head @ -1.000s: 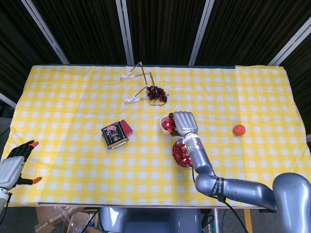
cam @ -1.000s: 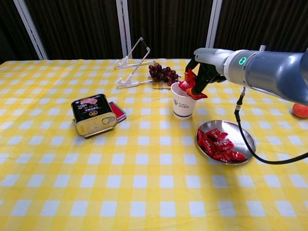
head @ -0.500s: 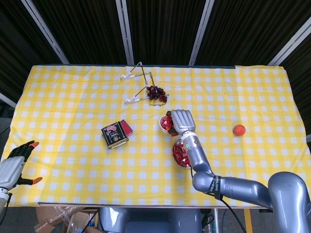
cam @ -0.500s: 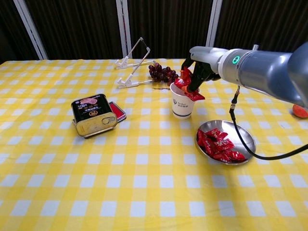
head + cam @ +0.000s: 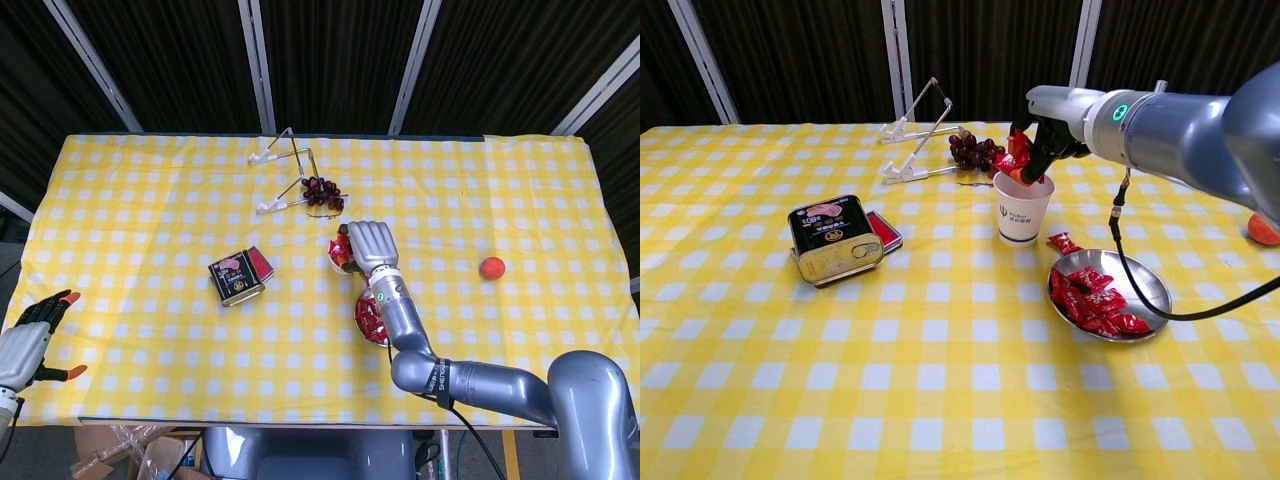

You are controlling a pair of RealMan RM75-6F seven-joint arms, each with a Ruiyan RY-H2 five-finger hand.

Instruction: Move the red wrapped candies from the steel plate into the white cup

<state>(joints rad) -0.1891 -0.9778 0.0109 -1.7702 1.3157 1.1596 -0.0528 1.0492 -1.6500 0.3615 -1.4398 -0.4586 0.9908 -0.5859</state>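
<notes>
Candies (image 5: 1016, 163) clutched in right hand (image 5: 1032, 150) over white cup (image 5: 1023, 209) (grapes (image 5: 975, 151) behind)

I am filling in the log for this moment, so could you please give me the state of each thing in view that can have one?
right hand: over the white cup, holds red candies
white cup: upright, open
steel plate: still holds candies
stray candy: on the cloth beside the plate
tin: closed, lying flat
left hand: open, holds nothing

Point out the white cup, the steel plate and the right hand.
white cup (image 5: 1023, 213), chest view, front wall.
steel plate (image 5: 1150, 288), chest view, bare inner right side.
right hand (image 5: 1040, 140), chest view, middle of hand.
</notes>
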